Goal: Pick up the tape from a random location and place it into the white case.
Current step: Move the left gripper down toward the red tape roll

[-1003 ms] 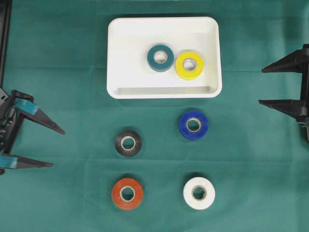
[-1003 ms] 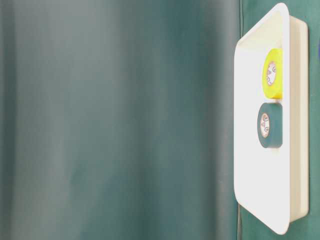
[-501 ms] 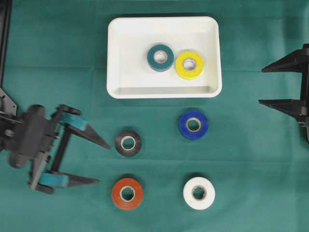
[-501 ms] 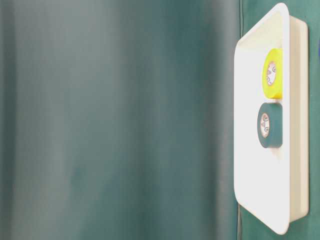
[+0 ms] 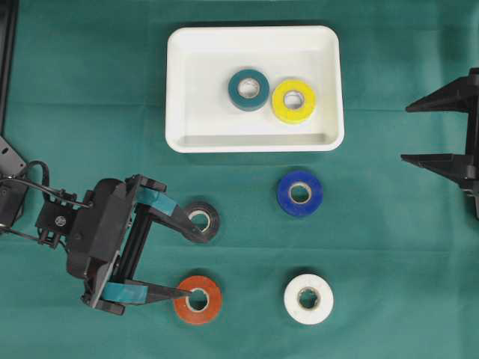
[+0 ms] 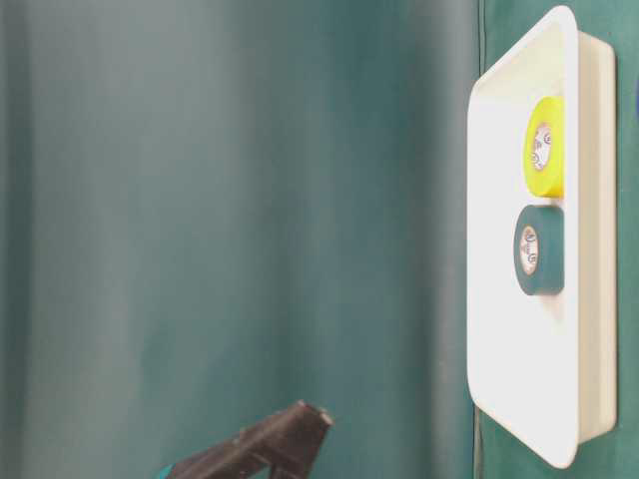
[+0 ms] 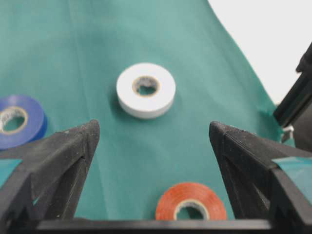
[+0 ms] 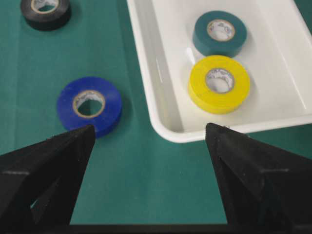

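Right end effector [image 8: 151, 134] sits wide open, holding nothing. Teal roll [image 8: 219, 33] and yellow roll [image 8: 219, 84] touch inside the white case [image 8: 146, 73]; blue roll [image 8: 89, 106] and black roll [image 8: 45, 12] lie on the green surface [image 8: 146, 185].

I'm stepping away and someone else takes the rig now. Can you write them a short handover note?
Left gripper: jaws open, empty, over the cloth between the black tape and the orange tape.
Right gripper: jaws open, empty, parked at the right edge.
Done: teal tape and yellow tape lie in the white case.
Left: black, orange, blue tape and white tape on the cloth.
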### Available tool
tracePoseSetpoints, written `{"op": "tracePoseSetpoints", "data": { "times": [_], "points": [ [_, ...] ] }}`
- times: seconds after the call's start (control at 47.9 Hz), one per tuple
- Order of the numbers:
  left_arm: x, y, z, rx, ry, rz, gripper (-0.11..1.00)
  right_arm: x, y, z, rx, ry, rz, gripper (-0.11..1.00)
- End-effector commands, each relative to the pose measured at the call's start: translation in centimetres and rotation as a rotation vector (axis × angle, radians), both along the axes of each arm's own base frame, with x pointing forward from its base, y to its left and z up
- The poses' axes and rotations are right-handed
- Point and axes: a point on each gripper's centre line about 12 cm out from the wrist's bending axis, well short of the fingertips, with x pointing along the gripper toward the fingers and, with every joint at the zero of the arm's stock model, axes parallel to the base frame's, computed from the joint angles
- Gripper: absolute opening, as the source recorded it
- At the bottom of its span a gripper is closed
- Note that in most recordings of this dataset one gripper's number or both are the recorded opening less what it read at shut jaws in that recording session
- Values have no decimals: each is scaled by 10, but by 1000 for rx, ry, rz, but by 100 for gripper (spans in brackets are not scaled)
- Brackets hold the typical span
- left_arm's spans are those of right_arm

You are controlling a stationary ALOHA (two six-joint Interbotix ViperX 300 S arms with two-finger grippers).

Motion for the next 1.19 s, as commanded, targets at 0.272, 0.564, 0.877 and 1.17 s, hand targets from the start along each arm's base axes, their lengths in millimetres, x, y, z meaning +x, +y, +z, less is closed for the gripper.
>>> {"op": "tracePoseSetpoints", "data": {
  "times": [0.272,0.564,0.877,1.17],
  "points": [
    [23,-9,-3,78,234,-6,95,3,0,9,-3,-21,1,86],
    [43,-15,-7,151,470,-5,95,3,-1,8,-5,-19,0,86],
    [51,-18,-7,180,554,-7,95,3,0,7,-3,-15,2,86],
    [51,-18,-8,179,551,-7,95,4,-1,7,-12,-10,4,86]
  ]
}}
